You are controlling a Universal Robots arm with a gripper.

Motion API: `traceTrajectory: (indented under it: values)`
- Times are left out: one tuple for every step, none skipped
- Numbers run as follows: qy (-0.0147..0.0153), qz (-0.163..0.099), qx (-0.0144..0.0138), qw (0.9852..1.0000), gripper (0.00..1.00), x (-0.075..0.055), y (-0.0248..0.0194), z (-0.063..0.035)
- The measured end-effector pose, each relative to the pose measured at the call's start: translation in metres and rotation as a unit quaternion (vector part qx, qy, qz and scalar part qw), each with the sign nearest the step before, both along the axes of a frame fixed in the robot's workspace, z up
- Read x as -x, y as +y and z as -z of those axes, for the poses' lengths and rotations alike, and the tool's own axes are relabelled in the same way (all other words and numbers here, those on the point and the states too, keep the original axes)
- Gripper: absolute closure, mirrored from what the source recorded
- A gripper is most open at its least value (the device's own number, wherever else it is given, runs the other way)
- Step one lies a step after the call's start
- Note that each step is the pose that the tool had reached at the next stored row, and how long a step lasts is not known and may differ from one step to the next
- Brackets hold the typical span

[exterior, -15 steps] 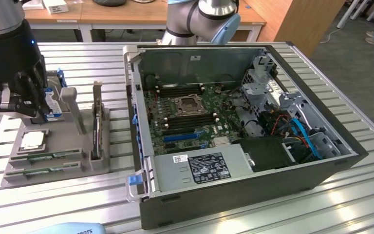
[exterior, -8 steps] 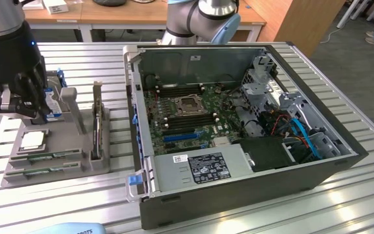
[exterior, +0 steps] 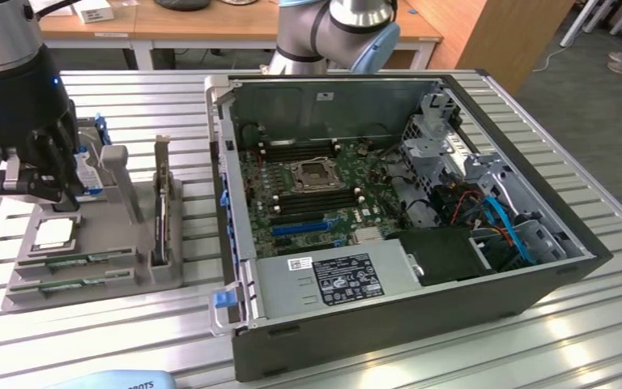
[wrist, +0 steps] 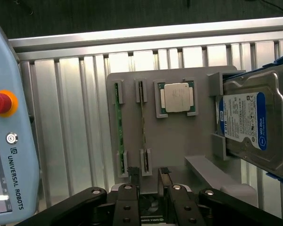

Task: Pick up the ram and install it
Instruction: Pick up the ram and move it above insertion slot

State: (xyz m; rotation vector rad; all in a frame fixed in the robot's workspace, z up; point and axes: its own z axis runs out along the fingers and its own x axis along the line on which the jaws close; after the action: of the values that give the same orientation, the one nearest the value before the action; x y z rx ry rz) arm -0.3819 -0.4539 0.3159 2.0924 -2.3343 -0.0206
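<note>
Two ram sticks stand on edge in slots of the grey parts holder [wrist: 179, 141]: one ram [wrist: 142, 122] in line with the gap between my fingers, the other ram [wrist: 118, 125] beside it. In the exterior view these ram sticks [exterior: 78, 261] lie at the holder's front. My gripper [wrist: 149, 175] hovers above the holder, open, with nothing between its fingers [wrist: 134, 178]. In the exterior view the gripper [exterior: 52, 198] hangs over the holder at the exterior view's left, clear of the sticks.
The holder also carries a silver processor chip [wrist: 178, 98], a blue-labelled hard drive [wrist: 252, 125] and an upright expansion card [exterior: 162, 203]. The open computer case [exterior: 398, 316] with its motherboard [exterior: 311, 182] sits at the exterior view's right. A teach pendant [wrist: 9, 141] lies beside the holder.
</note>
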Motion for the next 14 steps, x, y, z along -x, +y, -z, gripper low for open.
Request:
traceTrajectory:
  values:
    - [0.0000,0.000,0.0000,1.0000,0.71,0.0002,0.0000,0.0010]
    - [0.0000,0.000,0.0000,1.0000,0.71,0.0003,0.0000,0.0020]
    - [0.0000,0.000,0.0000,1.0000,0.71,0.0003,0.0000,0.0028]
    - [0.0000,0.000,0.0000,1.0000,0.71,0.0004,0.0000,0.0035]
    - [0.0000,0.000,0.0000,1.0000,0.71,0.0005,0.0000,0.0042]
    - [0.0000,0.000,0.0000,1.0000,0.71,0.0005,0.0000,0.0049]
    - [0.0000,0.000,0.0000,1.0000,0.71,0.0006,0.0000,0.0056]
    - [0.0000,0.000,0.0000,1.0000,0.71,0.0007,0.0000,0.0063]
    - [0.0000,0.000,0.0000,1.0000,0.71,0.0007,0.0000,0.0070]
    - [0.0000,0.000,0.0000,1.0000,0.71,0.0008,0.0000,0.0075]
    - [0.0001,0.000,0.0001,1.0000,0.71,0.0008,0.0000,0.0075]
    - [0.0001,0.000,0.0001,1.0000,0.71,0.0009,0.0000,0.0075]
    - [0.0000,0.000,0.0000,1.0000,0.71,0.0008,0.0000,0.0077]
    - [0.0000,0.000,0.0000,1.0000,0.71,0.0008,0.0000,0.0077]
